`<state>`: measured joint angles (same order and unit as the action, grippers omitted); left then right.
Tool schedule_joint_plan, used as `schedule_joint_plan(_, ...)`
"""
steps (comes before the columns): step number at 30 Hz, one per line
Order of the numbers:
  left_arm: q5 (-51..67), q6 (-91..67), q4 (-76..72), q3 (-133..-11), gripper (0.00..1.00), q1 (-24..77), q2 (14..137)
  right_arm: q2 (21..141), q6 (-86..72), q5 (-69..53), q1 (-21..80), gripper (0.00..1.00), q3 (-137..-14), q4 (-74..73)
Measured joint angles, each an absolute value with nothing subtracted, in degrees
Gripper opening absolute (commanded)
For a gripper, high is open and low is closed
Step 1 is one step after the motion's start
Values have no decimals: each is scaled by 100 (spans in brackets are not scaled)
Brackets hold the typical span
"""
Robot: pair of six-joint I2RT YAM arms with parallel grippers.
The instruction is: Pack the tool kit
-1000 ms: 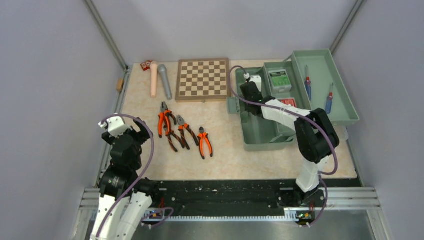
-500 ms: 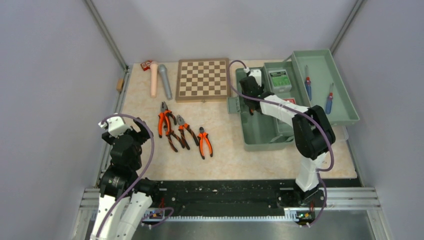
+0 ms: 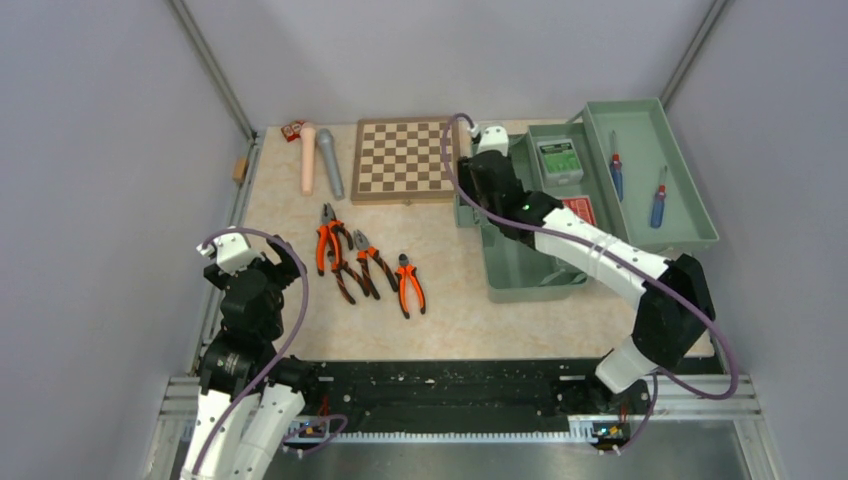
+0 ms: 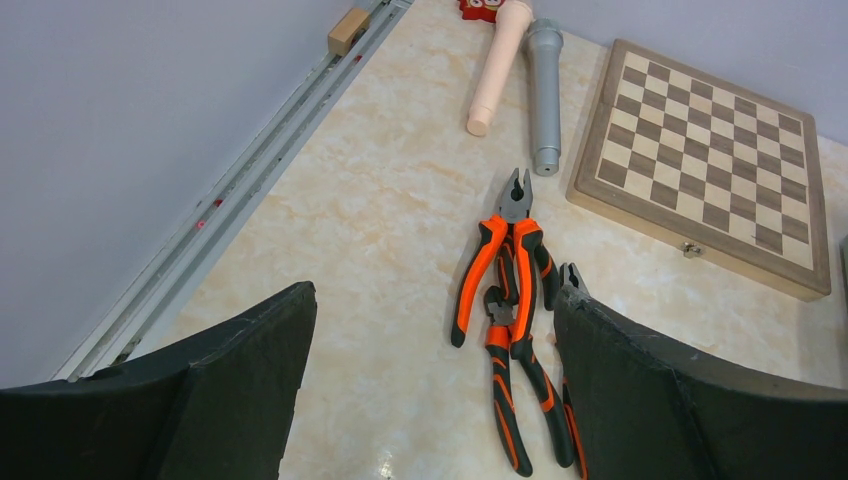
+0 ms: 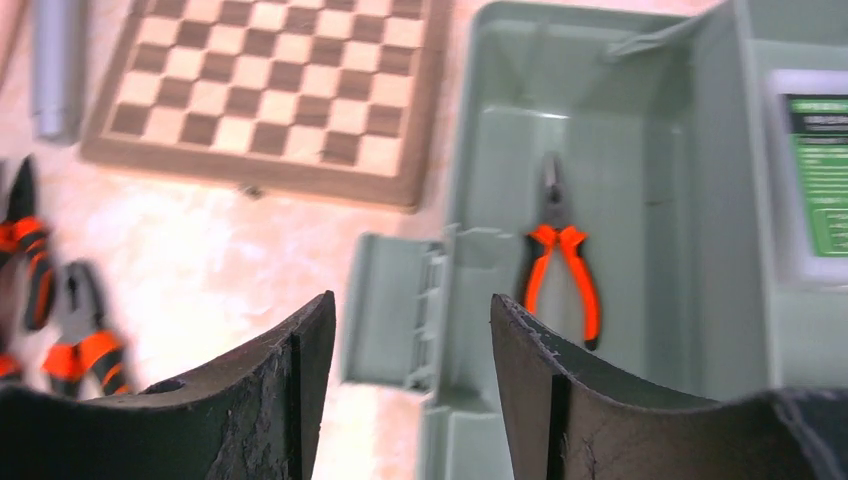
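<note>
trouble, as i judge it, sits at the left-hand wall of my sage-green toolbox [image 3: 515, 270]. my right gripper [image 5: 412, 390] hangs over that wall and its latch flap [image 5: 385, 310], jaws apart with nothing between them. one orange-handled pliers [image 5: 558, 262] lies flat on the box floor beyond. if i swing toward the table without lifting first, a finger could clip the wall or flap and shove the whole box, along with its fold-out tray [image 3: 640, 130] and two screwdrivers [image 3: 616, 178].

the loose pliers [image 3: 345, 255] lie mid-table in a cluster with some handles crossed, so closing on one may drag a neighbour or catch two at once. my left gripper [image 4: 432, 300] hovers near them, spread wide and empty. both arms reaching there together risk a knock.

writing is scarce. the green-labelled box [image 3: 559, 160] carries pale print, too blurred to read. the red-labelled box [image 3: 578, 208] beside it is partly hidden by my arm. the small red packet [image 3: 292, 129] at the far corner may bear white lettering, but i cannot make it out.
</note>
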<state>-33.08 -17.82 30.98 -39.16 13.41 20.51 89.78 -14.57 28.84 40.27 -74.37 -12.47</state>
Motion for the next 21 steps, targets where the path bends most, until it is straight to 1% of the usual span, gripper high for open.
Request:
schedule_joint_plan(10,-3308,-1782,3100,-3916,93,1341,2051,9026,-1870,2751,5476,58,-7373,-1455)
schedule_joint_plan(15,-3308,-1785,3100,-3916,93,1341,2051,9623,-2268,2495,5922,57,-7347,-1455)
schedule_joint_plan(21,-3308,-1785,3100,-3916,93,1341,2051,10335,-2556,2231,6141,53,-7273,-1490)
